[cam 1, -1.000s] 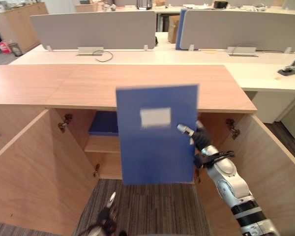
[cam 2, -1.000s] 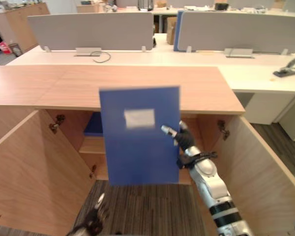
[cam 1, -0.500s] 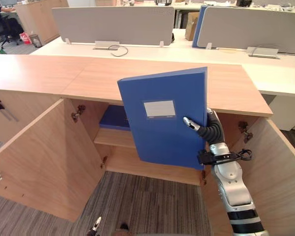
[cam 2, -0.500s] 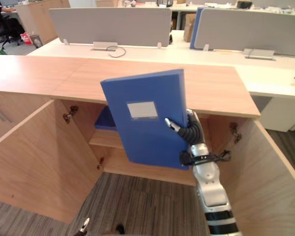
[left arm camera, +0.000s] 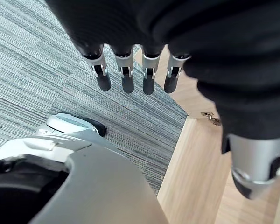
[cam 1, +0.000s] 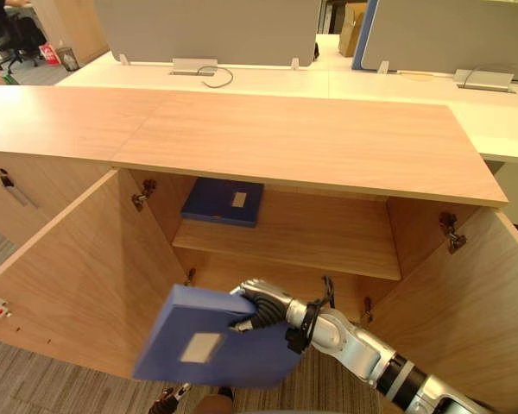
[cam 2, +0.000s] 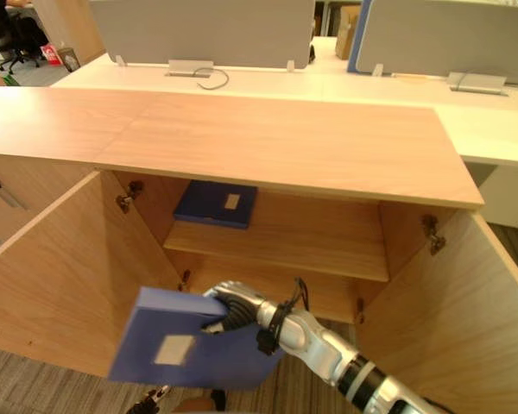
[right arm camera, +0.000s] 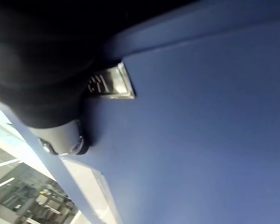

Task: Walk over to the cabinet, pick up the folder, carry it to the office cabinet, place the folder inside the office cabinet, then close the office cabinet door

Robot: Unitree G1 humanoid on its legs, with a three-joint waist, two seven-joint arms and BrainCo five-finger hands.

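Left door: the pale wooden cabinet has its left door swung wide, just left of the right hand's load.
Left hand: fingers straight and relaxed, holding nothing, hanging over grey striped carpet.
Folder: a flat blue rectangular folder with a white label, low in front of the lower compartment, reaching left and toward the robot from the right hand.
Axis: it is held on its side, steeply tilted, with the label facing the robot. The long axis seems to run across the opening, with the label end farthest from the hand.
Right hand: clamped on the folder's far right edge, thumb pressed on the blue cover.
Shelf: a wooden shelf above and beyond the hand carries a second blue folder lying flat at its left end.
Right door: open, right of the hand.
Hidden: the fingers behind the folder and the compartment floor behind it; the exact axis is hard to judge.
Change: half a second ago the folder stood upright, facing the camera at shelf height. It is now lowered and turned onto its side, with the arm reaching left.
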